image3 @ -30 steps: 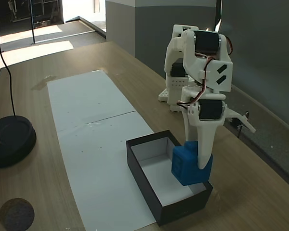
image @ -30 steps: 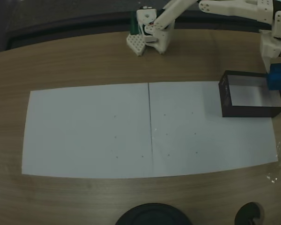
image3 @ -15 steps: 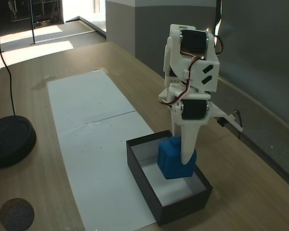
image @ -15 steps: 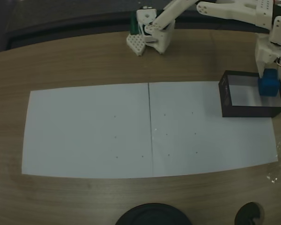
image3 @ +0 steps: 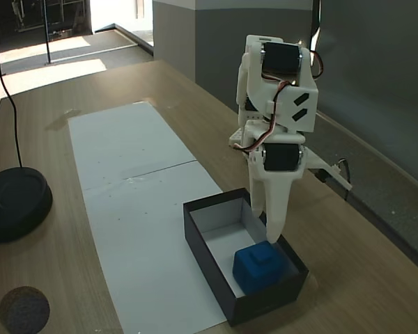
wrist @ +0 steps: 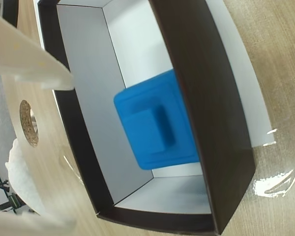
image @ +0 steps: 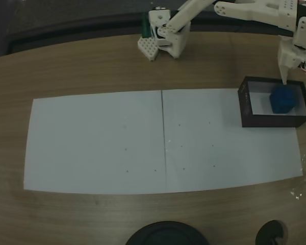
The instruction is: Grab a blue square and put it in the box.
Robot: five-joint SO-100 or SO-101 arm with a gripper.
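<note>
The blue square [image: 283, 101] lies inside the box [image: 243, 107], toward its right end in a fixed view. In another fixed view the blue square [image3: 260, 268] rests on the white bottom at the near end of the box [image3: 207, 268], stud face up. My gripper [image3: 266, 224] hangs open just above it, fingers pointing down and holding nothing. In the wrist view the blue square [wrist: 152, 128] sits against the dark wall of the box [wrist: 206, 98], and my gripper [wrist: 71, 155] is spread wide at the left edge. My gripper [image: 285, 75] hovers at the box's far rim.
Two white paper sheets [image: 143, 140] cover the wooden table under and beside the box. A black round base [image3: 14, 202] and a cork disc [image3: 24, 309] lie near the table's front. The arm's base [image: 163, 35] stands at the back edge.
The gripper carried the blue square over the box, opened and let it go. The square dropped onto the box bottom; the gripper stays above.
</note>
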